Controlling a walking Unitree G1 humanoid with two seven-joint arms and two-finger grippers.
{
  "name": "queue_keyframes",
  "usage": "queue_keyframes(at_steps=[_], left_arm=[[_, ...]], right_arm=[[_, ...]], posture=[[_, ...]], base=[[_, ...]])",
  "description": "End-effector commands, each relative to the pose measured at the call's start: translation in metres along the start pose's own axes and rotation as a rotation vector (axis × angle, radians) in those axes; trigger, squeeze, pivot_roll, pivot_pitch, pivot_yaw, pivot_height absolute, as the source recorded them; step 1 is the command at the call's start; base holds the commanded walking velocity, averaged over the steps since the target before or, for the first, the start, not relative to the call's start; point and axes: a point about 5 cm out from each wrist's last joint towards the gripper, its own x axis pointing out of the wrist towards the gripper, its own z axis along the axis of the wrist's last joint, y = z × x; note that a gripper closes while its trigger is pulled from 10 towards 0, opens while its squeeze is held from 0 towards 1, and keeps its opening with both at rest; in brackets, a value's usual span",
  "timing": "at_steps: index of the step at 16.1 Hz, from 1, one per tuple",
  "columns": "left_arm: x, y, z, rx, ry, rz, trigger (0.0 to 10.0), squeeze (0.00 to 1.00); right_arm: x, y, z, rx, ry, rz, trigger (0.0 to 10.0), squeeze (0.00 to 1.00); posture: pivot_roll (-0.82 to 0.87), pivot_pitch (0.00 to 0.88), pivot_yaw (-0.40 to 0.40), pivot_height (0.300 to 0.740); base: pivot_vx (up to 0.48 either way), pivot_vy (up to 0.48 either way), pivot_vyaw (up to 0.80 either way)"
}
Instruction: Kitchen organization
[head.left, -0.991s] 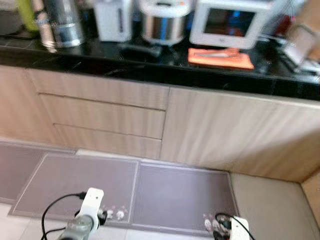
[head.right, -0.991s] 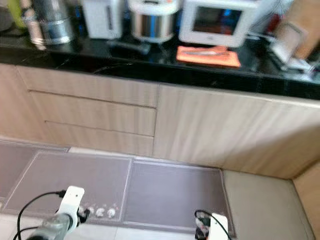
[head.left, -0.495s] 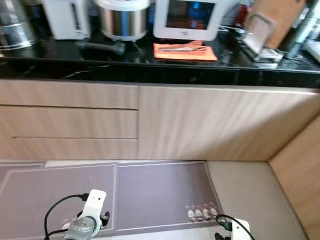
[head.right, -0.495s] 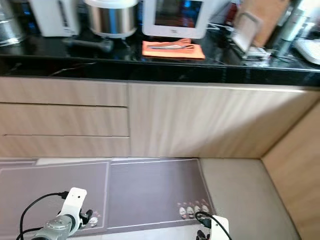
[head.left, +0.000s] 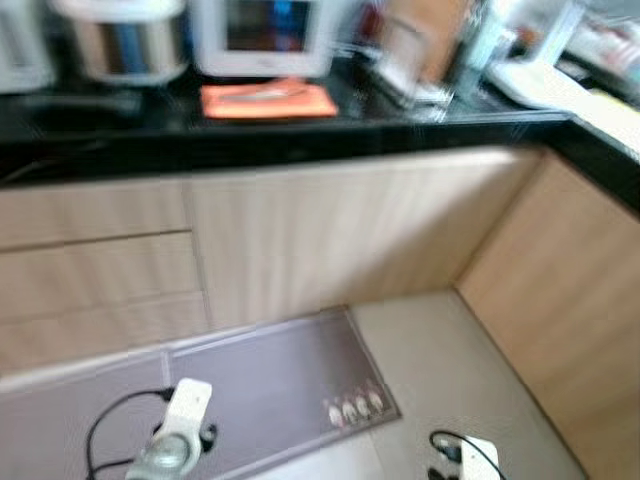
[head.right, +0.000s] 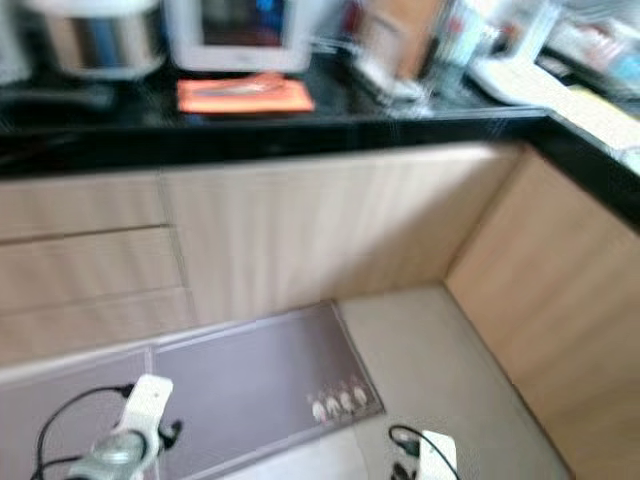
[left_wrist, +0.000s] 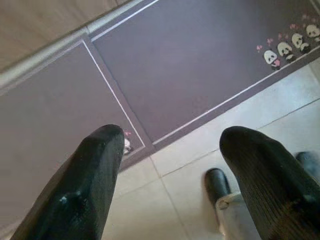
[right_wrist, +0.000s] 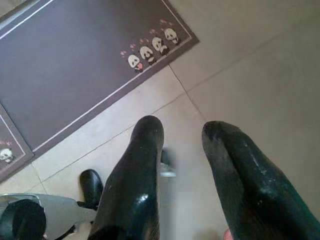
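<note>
Wrist views: hands (left_wrist: 170, 165) (right_wrist: 185, 165) agape over mat (left_wrist: 200, 65) and floor tiles.

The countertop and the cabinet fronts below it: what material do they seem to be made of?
The countertop looks like polished black stone: it is dark and glossy, with reflections. The cabinet fronts look like pale matte wood or wood-look laminate, with a vertical grain; the blur leaves that open.

A grey floor mat (head.left: 270, 390) with panda prints (head.left: 352, 408) lies below wooden cabinets (head.left: 330, 230).
</note>
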Motion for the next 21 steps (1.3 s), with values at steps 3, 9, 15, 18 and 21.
queue_keyframes(at_steps=[3, 9, 15, 18, 21], left_arm=[[0.0005, -0.0083, -0.0001, 0.013, 0.0, -0.022, 10.0, 0.0], [0.0005, -0.0095, 0.0006, -0.022, -0.011, -0.017, 10.0, 0.0], [0.0014, -0.0121, 0.0043, 0.033, -0.016, -0.023, 10.0, 0.0], [0.0012, -0.0111, 0.003, 0.018, -0.01, -0.018, 10.0, 0.0], [0.0008, -0.012, 0.0006, 0.023, -0.005, -0.021, 10.0, 0.0]], right_arm=[[-0.0023, -0.0094, -0.003, -0.01, 0.013, -0.028, 10.0, 0.0], [-0.0027, -0.0112, -0.0027, -0.021, 0.014, -0.031, 10.0, 0.0], [-0.0024, -0.0118, -0.001, -0.022, 0.013, -0.033, 10.0, 0.0], [-0.0024, -0.012, -0.0005, -0.021, 0.011, -0.034, 10.0, 0.0], [-0.0025, -0.0127, -0.0003, -0.019, 0.009, -0.037, 10.0, 0.0]], posture=[[0.16, 0.0, -0.098, 0.74], [0.14, 0.0, -0.109, 0.74], [0.13, 0.0, -0.107, 0.74], [0.13, 0.0, -0.107, 0.74], [0.13, 0.0, -0.103, 0.74]], base=[[0.0, 0.0, -0.72], [0.0, 0.0, -0.72], [0.0, -0.08, -0.72], [0.0, -0.136, -0.72], [0.0, 0.0, -0.72]])
